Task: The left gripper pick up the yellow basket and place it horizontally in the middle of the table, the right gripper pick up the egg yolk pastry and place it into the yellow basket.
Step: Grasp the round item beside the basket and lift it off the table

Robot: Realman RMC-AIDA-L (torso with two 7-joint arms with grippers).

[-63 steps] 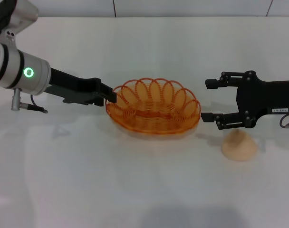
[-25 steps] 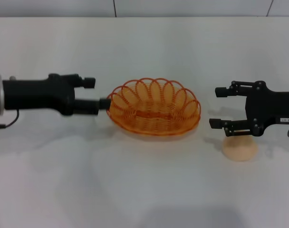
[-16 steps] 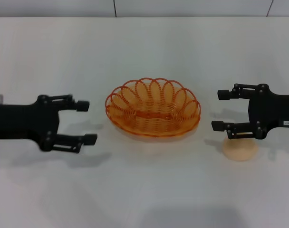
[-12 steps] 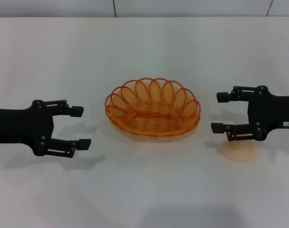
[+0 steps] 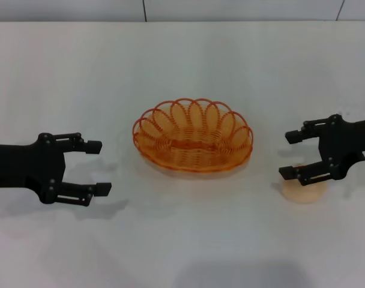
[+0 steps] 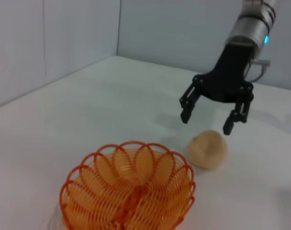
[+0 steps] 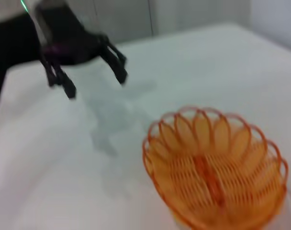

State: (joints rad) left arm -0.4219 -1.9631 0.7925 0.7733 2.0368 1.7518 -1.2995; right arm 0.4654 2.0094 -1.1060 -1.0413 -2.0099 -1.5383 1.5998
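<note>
The yellow basket (image 5: 193, 144) lies flat in the middle of the table (image 5: 182, 66), free of both grippers. My left gripper (image 5: 98, 167) is open and empty, a short way to the left of the basket. My right gripper (image 5: 287, 155) is open, right of the basket, with its fingers just above the egg yolk pastry (image 5: 304, 191), which sits on the table. In the left wrist view the right gripper (image 6: 206, 123) hovers over the pastry (image 6: 207, 149) beyond the basket (image 6: 128, 189). The right wrist view shows the basket (image 7: 215, 167) and the left gripper (image 7: 96, 84) beyond it.
A wall runs along the table's far edge (image 5: 182, 21). Bare white tabletop lies in front of the basket and behind it.
My left gripper let go of the basket's left rim and drew back to the left, open. My right gripper shifted right and lower over the pastry. The basket stayed put.
</note>
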